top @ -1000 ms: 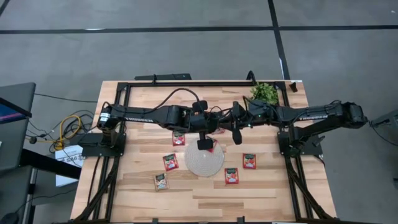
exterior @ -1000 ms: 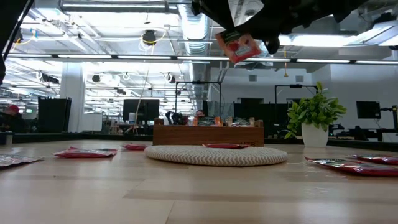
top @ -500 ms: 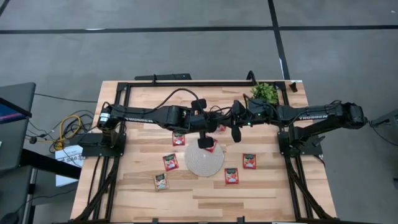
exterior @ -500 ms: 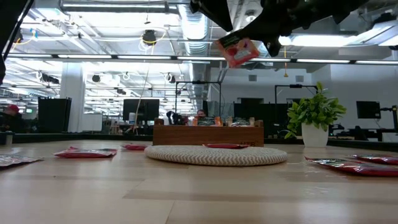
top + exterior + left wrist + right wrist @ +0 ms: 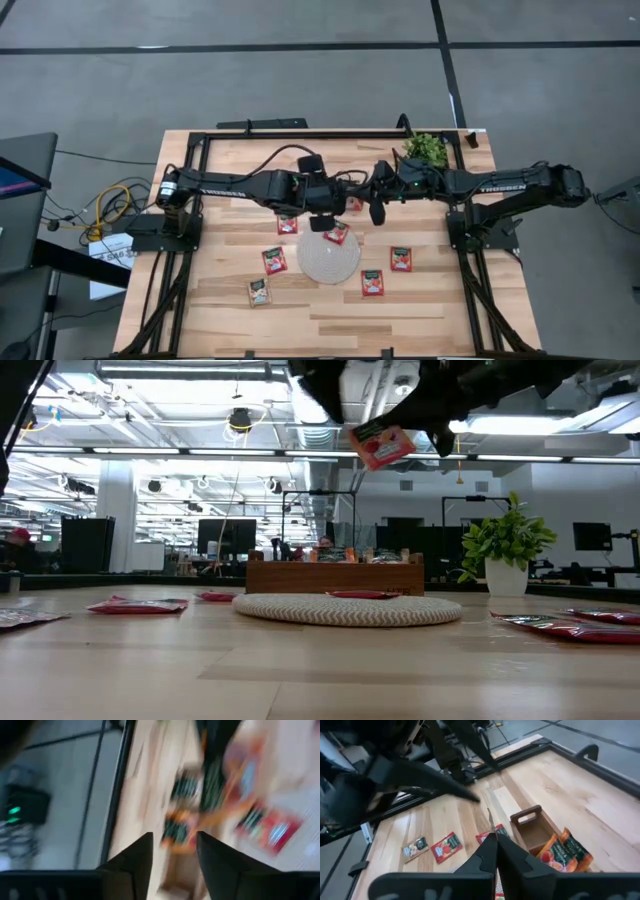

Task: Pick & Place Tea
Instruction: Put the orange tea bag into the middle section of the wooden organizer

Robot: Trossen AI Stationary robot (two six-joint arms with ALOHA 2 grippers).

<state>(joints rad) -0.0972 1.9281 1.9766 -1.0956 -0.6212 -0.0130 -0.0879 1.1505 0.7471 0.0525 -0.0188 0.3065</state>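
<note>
Front of worktop (image 5: 400,320): loose tea sachets (image 5: 273,260) lying flat, spread either side of the round mat (image 5: 348,608). Above the mat, one red sachet (image 5: 383,445) hangs tilted in the air, pinched in the right hand (image 5: 492,837), fingers closed tight on it. Left hand (image 5: 174,837) just beside it, fingers spread, nothing in them. Behind: wooden tray (image 5: 335,576) holding sachets, then potted plant (image 5: 505,545).
</note>
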